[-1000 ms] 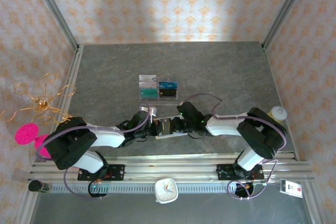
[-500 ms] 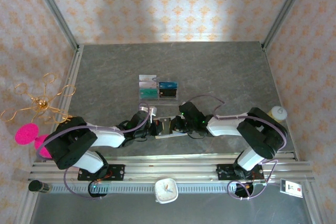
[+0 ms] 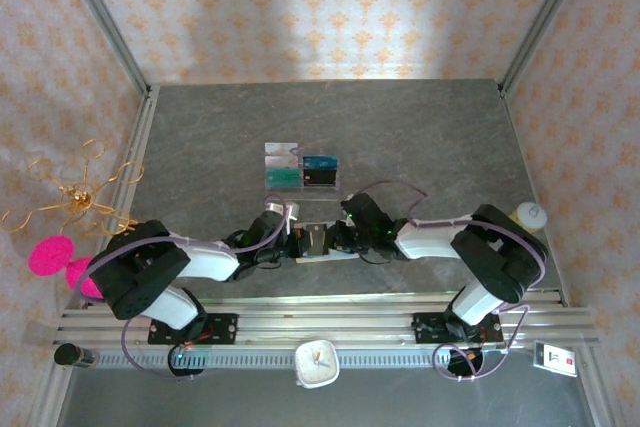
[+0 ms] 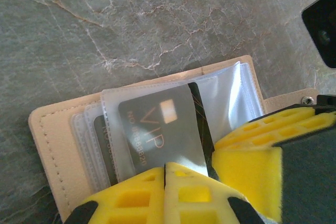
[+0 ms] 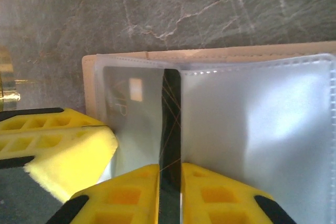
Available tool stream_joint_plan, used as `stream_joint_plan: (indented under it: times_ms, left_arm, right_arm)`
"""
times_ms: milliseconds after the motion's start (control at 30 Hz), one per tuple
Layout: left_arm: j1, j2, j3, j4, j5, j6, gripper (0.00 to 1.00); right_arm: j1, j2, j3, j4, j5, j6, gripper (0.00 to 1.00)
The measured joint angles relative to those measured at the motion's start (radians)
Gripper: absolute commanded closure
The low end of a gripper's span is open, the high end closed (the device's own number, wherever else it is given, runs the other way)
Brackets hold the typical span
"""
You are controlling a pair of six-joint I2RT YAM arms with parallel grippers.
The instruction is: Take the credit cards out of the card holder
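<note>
Open card holder (image 3: 320, 242) lower centre of top view; left gripper (image 4: 165, 174) pinches its sleeve edge. Your right gripper (image 5: 169, 174) closed on dark credit card (image 5: 170, 119), long axis straight up-frame from fingers.

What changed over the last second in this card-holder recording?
Barely anything: the right gripper kept its fingers in place. It stays pinched on the exposed dark edge of the VIP card. The left gripper stays shut on the clear sleeve of the card holder. The holder and the cards laid out farther back have not moved.
</note>
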Motion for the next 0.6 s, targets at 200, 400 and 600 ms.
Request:
stream_joint_plan:
  times_ms: [200, 400, 600]
  left_arm:
    - [0.000, -0.006, -0.001, 0.000, 0.000, 0.000, 1.00]
    - [-0.001, -0.043, -0.016, -0.027, 0.001, -0.006, 0.81]
    - [-0.001, -0.145, -0.026, -0.141, 0.004, -0.008, 0.79]
  right_arm:
    - [0.000, -0.001, 0.002, -0.013, 0.016, 0.002, 1.00]
    - [0.009, -0.091, -0.019, -0.073, 0.061, 0.036, 1.00]
    - [0.009, -0.157, -0.024, -0.143, 0.103, 0.060, 1.00]
